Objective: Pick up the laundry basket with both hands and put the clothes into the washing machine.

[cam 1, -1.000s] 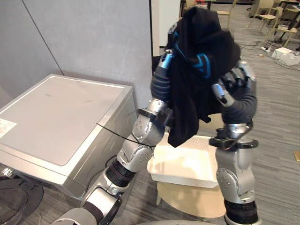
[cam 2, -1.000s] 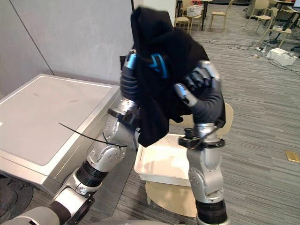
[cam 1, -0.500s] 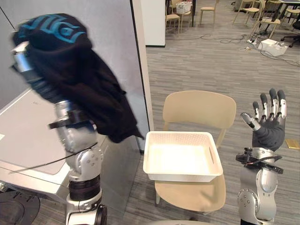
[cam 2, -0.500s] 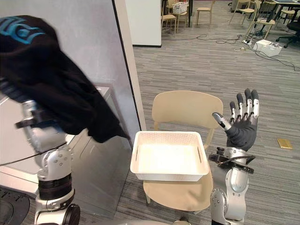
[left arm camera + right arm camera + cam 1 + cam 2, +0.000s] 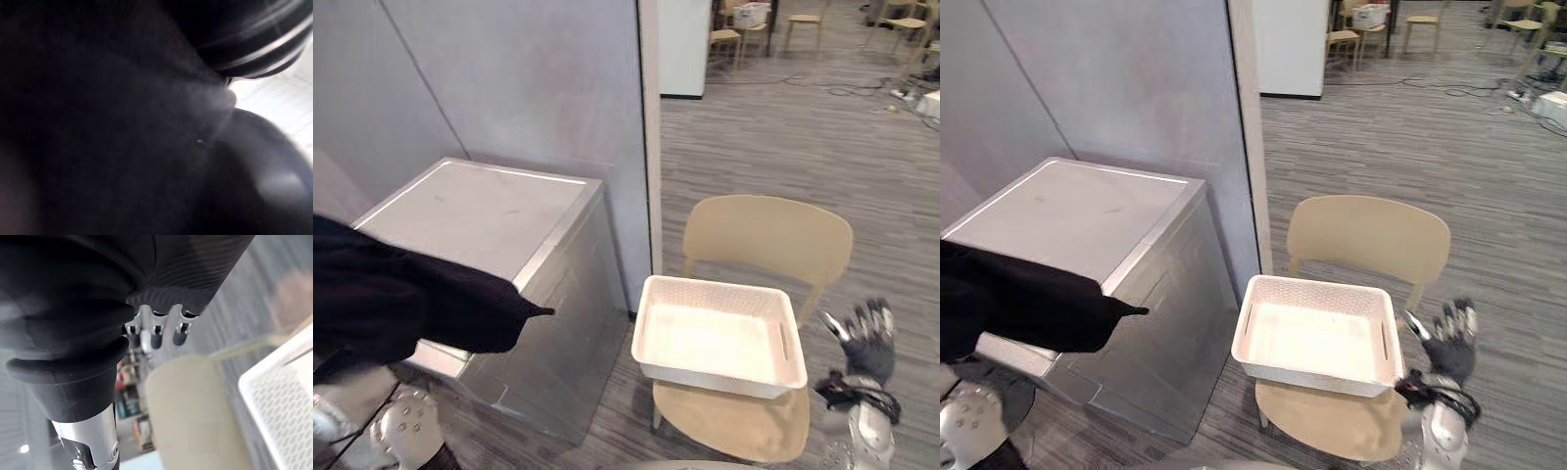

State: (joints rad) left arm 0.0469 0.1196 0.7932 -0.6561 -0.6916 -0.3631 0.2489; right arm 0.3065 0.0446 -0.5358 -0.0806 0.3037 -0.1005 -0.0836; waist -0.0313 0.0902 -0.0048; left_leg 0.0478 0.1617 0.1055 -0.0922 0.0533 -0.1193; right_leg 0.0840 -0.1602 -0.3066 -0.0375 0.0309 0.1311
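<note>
Hanging across the washer's (image 5: 480,211) near left edge, the black garment (image 5: 401,304) covers my left hand (image 5: 254,44); its grip I cannot tell. My right hand (image 5: 867,333) hovers with fingers spread just right of the chair (image 5: 769,240), whose seat bears the basket (image 5: 715,377). Open floor (image 5: 783,147) lies beyond.

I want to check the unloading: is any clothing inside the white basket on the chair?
No, the white basket on the chair is bare inside, and the black garment hangs over by the washing machine.
</note>
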